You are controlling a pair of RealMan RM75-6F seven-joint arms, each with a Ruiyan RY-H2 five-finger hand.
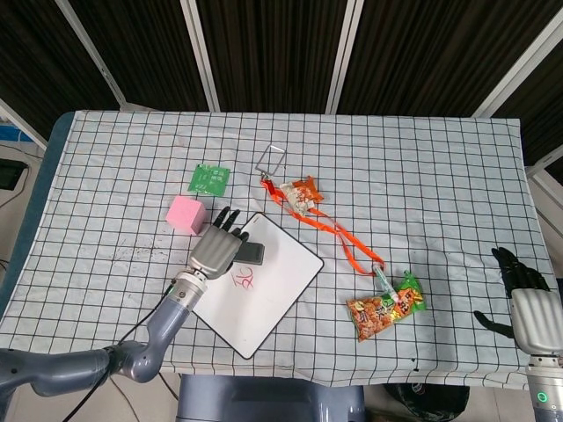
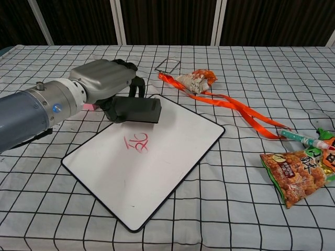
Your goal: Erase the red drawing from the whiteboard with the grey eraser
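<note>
The whiteboard lies tilted at the table's front centre, with a small red drawing near its middle. My left hand grips the dark grey eraser and holds it over the board's upper left part, just above and beyond the drawing. Whether the eraser touches the board I cannot tell. My right hand rests at the table's front right edge, fingers apart, holding nothing; the chest view does not show it.
A pink cube and a green packet lie left of the board. An orange lanyard, a snack wrapper, a wire clip, a pen and a snack bag lie to the right.
</note>
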